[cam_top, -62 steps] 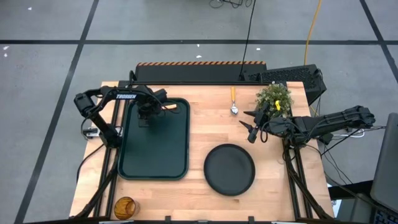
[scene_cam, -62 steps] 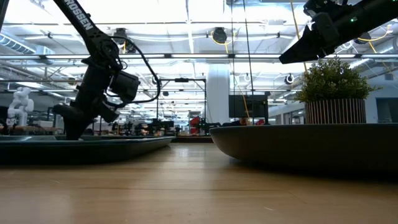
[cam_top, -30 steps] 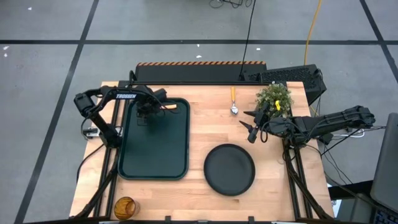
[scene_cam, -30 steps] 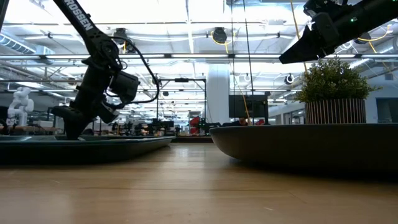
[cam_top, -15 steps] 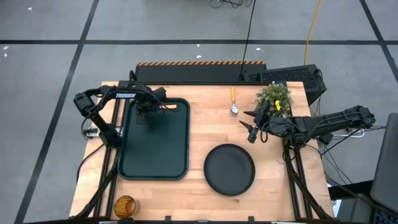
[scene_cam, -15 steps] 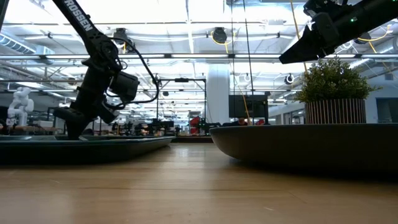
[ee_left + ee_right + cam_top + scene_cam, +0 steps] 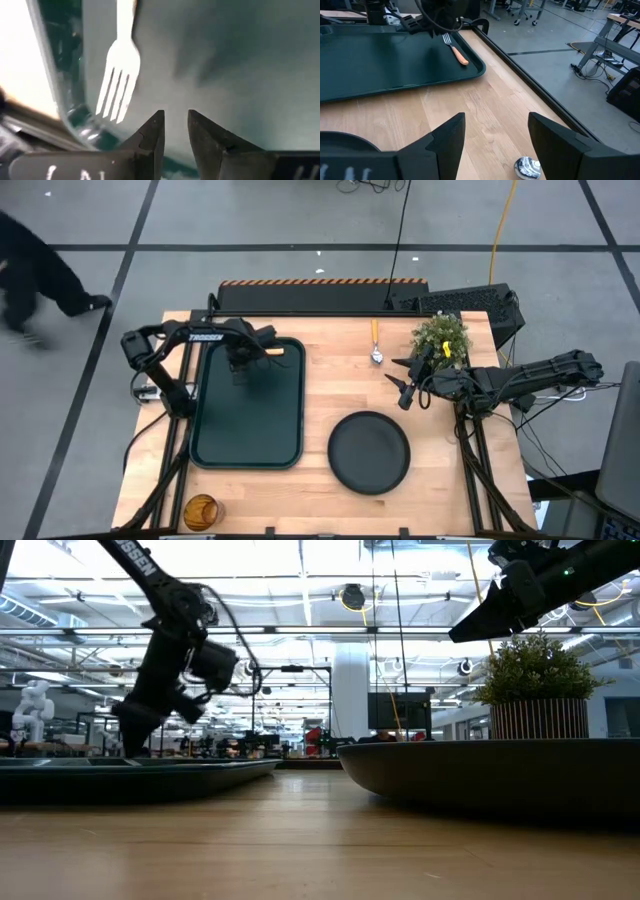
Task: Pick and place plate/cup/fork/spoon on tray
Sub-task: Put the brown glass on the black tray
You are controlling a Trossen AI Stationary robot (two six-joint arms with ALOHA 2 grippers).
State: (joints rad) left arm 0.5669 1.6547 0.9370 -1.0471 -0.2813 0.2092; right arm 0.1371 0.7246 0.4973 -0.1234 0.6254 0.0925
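The fork (image 7: 118,82) lies flat on the floor of the dark green tray (image 7: 250,430), near its far right corner (image 7: 272,350), with its orange handle (image 7: 462,59) pointing to the table's right. My left gripper (image 7: 239,370) hovers just above the tray floor (image 7: 225,65), beside the fork's tines. Its fingers (image 7: 154,132) are a narrow gap apart and empty. My right gripper (image 7: 401,380) is open and empty above the table's right side. The spoon (image 7: 376,342), the round dark plate (image 7: 369,452) and the amber cup (image 7: 202,513) all rest on the table.
A potted plant (image 7: 440,335) stands at the far right, just behind my right gripper. The spoon's bowl (image 7: 527,167) lies below and ahead of the right gripper. A person (image 7: 30,270) walks on the floor beyond the table's left far corner.
My left gripper has risen a little off the tray floor and shifted toward the table's right. The fork has stayed lying on the tray. A person has come into the high view at the upper left.
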